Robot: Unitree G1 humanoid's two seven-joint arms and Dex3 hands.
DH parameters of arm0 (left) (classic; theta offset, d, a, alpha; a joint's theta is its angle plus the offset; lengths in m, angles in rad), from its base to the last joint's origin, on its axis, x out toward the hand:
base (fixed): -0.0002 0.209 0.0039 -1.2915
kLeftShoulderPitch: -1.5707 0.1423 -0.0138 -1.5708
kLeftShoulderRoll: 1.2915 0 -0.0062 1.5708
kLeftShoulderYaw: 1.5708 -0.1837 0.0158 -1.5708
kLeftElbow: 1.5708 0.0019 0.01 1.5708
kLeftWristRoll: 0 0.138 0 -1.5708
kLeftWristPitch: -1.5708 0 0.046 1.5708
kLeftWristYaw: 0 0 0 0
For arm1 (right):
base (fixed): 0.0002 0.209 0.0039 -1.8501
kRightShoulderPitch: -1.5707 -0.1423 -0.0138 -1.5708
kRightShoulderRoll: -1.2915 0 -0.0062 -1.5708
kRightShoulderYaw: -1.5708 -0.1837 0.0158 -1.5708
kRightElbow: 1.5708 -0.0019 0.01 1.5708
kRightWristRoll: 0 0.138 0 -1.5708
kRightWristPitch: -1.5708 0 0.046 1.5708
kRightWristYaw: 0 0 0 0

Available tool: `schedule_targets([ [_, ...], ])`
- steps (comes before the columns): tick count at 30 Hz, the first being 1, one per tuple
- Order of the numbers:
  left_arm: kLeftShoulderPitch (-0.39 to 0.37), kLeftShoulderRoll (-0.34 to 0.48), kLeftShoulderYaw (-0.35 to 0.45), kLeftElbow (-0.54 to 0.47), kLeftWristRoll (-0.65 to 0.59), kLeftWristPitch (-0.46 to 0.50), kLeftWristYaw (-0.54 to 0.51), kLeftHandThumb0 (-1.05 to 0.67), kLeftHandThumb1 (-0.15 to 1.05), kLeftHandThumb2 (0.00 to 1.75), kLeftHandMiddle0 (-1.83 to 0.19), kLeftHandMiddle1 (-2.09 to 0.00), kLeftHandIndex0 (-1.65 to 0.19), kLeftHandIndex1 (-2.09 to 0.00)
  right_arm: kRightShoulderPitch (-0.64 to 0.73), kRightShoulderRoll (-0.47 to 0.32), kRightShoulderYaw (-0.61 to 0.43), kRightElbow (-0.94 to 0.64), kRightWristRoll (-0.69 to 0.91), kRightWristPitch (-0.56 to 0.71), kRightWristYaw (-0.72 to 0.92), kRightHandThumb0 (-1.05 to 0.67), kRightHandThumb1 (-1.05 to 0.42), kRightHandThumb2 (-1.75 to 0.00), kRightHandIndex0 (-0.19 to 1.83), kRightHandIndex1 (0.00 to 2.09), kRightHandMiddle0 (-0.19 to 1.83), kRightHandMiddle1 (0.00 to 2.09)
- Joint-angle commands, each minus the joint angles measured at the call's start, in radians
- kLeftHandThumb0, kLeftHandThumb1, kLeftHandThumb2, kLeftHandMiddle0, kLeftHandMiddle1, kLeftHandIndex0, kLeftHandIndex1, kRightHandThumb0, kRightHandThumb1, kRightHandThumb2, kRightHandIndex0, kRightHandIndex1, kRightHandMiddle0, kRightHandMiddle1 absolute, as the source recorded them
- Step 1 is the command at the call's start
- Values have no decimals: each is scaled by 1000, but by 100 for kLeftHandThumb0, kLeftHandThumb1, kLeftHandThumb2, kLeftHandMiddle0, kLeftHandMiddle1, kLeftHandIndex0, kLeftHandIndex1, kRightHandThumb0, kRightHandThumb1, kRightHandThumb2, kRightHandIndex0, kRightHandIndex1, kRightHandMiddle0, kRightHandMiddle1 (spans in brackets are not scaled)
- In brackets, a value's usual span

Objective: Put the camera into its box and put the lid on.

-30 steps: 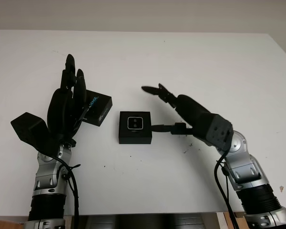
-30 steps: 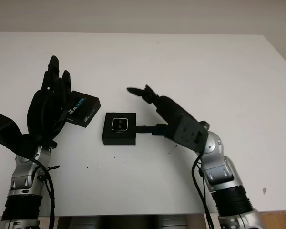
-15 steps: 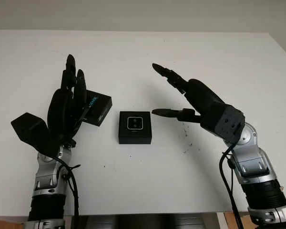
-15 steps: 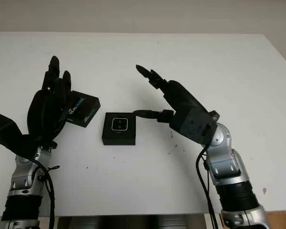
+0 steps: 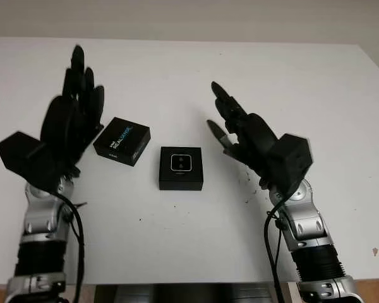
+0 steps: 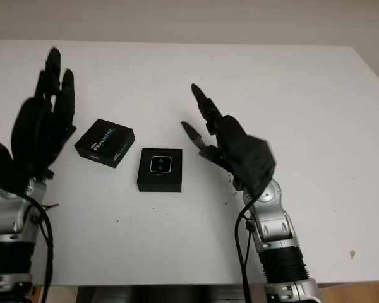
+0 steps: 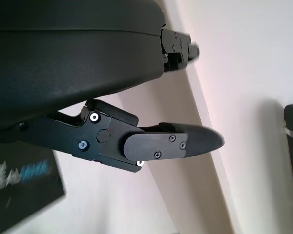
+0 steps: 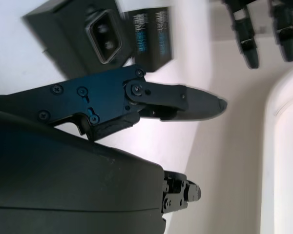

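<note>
Both arms have pulled back from the middle of the tabletop [image 5: 196, 246]. A second ago the right robot hand [image 5: 240, 129] had a finger reaching low toward the right edge of the box [image 5: 180, 168], close enough that it may have been touching; now it is raised at centre-right of the frame, clear of the box, fingers pointing up and away. The left robot hand [image 5: 69, 113] has lifted too — it had been hanging over the lid [image 5: 122, 141] and covering its left part, and now stands at the upper left, so the whole printed top of the lid shows.

Judging from this, the first half of the task looks done: the camera [image 5: 180, 163] sits face-up in the open black box at the centre of the frame, its dark, pale-rimmed front framed by the box walls. The lid lies flat just to the upper left of the box, near it but apart, turned at a slight angle. Covering the box is what is left, and neither hand is on the lid yet.

Both hands are open and hold nothing; neither touches the tabletop or either black piece. The left one is nearer the lid, so it seems the likelier one to pick it up — though that is only a guess.
</note>
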Motion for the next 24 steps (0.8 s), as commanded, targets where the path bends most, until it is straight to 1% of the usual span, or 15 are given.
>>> schedule_targets([
  [1, -75, 74, -8, 70, 44, -43, -11, -43, 105, 20, -43, -24, -30, -28, -19, 15, -36, -7, 54, 35, 3, -65, -105, -56, -7, 4, -5, 4],
  [2, -105, 114, -22, 104, 81, -54, -19, -42, 105, 17, -50, -26, -34, -31, -22, 18, -45, -7, 67, 51, -5, -68, -105, -58, -7, 5, -5, 4],
  [4, -153, 180, -54, 163, 149, -82, -34, -47, 103, 9, -57, -26, -38, -33, -25, 23, -57, -7, 82, 70, -20, -72, -105, -62, -6, 5, -3, 5],
  [6, -190, 249, -108, 177, 232, -64, -70, -52, 99, 6, -54, -23, -35, -31, -24, 30, -70, -9, 97, 81, -31, -72, -105, -64, -6, 5, -3, 5],
  [8, -220, 300, -155, 188, 285, -63, -126, -56, 93, 3, -45, -17, -26, -25, -22, 35, -79, -12, 110, 94, -39, -72, -105, -65, -7, 5, -4, 5],
  [10, -244, 339, -206, 195, 341, -84, -169, -59, 91, 3, -40, -14, -21, -21, -19, 36, -83, -15, 113, 97, -46, -72, -105, -66, -7, 5, -4, 4],
  [11, -258, 354, -233, 201, 362, -93, -202, -65, 90, 4, -30, -8, -15, -17, -16, 36, -85, -16, 111, 96, -51, -71, -105, -66, -7, 5, -5, 4],
  [12, -278, 373, -279, 206, 404, -110, -243, -70, 90, 4, -25, -6, -11, -14, -11, 35, -87, -18, 111, 97, -54, -71, -105, -66, -7, 5, -5, 4],
  [13, -291, 388, -319, 203, 452, -129, -268, -74, 89, 4, -14, -3, -3, -9, -7, 33, -89, -18, 112, 96, -53, -71, -105, -66, -7, 5, -5, 4],
  [14, -302, 399, -354, 203, 492, -154, -284, -75, 86, 3, -4, -2, 2, -6, -5, 29, -91, -16, 114, 97, -51, -71, -105, -66, -7, 5, -6, 4],
  [16, -319, 409, -399, 202, 548, -195, -300, -75, 83, 3, 2, -2, 7, -4, -6, 23, -97, -7, 118, 97, -45, -70, -105, -66, -8, 5, -6, 4],
  [21, -358, 399, -484, 212, 616, -242, -376, -75, 83, 5, 7, -3, 11, -3, -16, 10, -117, 31, 125, 79, -21, -69, -105, -66, -8, 4, -6, 4],
  [23, -369, 391, -512, 246, 639, -289, -371, -75, 83, 5, 8, -4, 11, -4, -16, 5, -124, 39, 127, 75, -12, -69, -105, -67, -8, 4, -6, 4],
  [24, -370, 386, -523, 258, 651, -296, -368, -75, 83, 5, 8, -4, 12, -4, -14, 4, -128, 38, 127, 77, -11, -69, -105, -66, -8, 5, -6, 5],
])
